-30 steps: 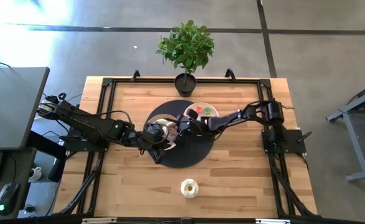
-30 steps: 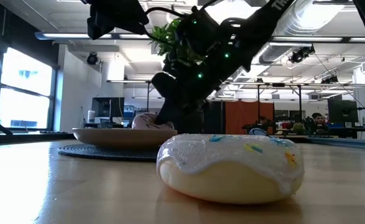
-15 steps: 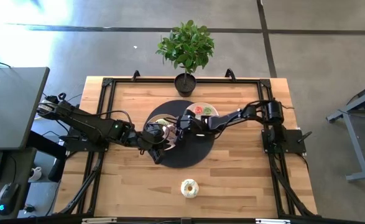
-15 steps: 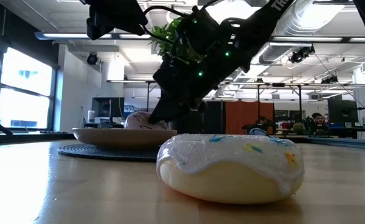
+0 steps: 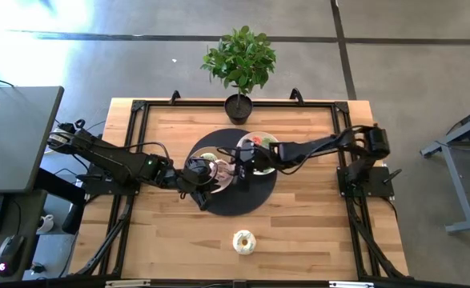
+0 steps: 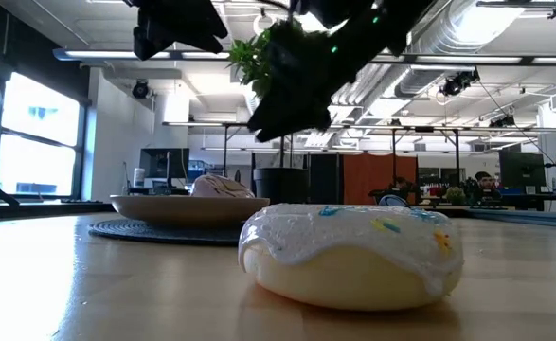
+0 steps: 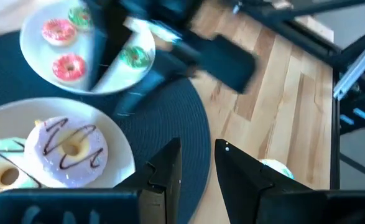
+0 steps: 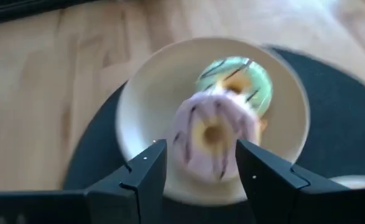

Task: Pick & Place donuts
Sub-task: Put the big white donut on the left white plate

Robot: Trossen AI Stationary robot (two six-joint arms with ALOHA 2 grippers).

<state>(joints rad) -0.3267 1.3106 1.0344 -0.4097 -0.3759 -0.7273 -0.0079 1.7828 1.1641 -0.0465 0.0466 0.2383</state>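
Note:
A lavender-iced donut with dark stripes and a green-iced donut lie on a white plate on the round dark mat. My right gripper hovers open above this plate, with the striped donut showing between its fingers and clear of them. Another plate behind holds several tiny pink and green donuts. A cream-iced donut lies on the bare wood near the front edge. My left gripper is slightly open and empty at the mat's left side.
A potted plant stands at the table's far edge behind the mat. The two arms come close together over the mat. Bare wood lies to the right of the mat and around the cream donut.
My right gripper went down onto the plate with the striped donut, let go of it, then rose and drew back a little toward the table's right. The donut now rests on the plate beside the green-iced one.

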